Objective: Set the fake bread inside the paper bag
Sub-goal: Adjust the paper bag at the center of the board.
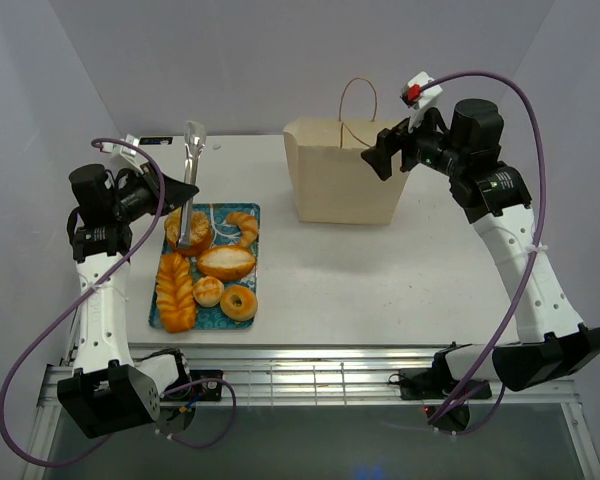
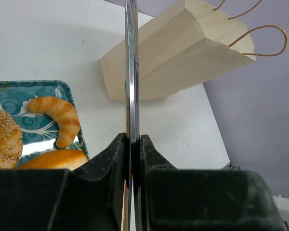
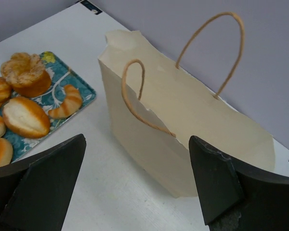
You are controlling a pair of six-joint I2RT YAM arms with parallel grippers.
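The white bench (image 1: 380, 290) carries a patterned teal tray (image 1: 217, 318) on its left and a paper bag (image 1: 345, 185) standing farther back, well apart.

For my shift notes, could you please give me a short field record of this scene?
left gripper: shut on silver metal tongs, tips at the tray's far end
right gripper: open, by the bag's top edge, holding nothing
fake bread: six glossy golden-brown toy pastries, all on the teal floral rectangular tray
paper bag: pale tan kraft, upright on the table, cord handles up
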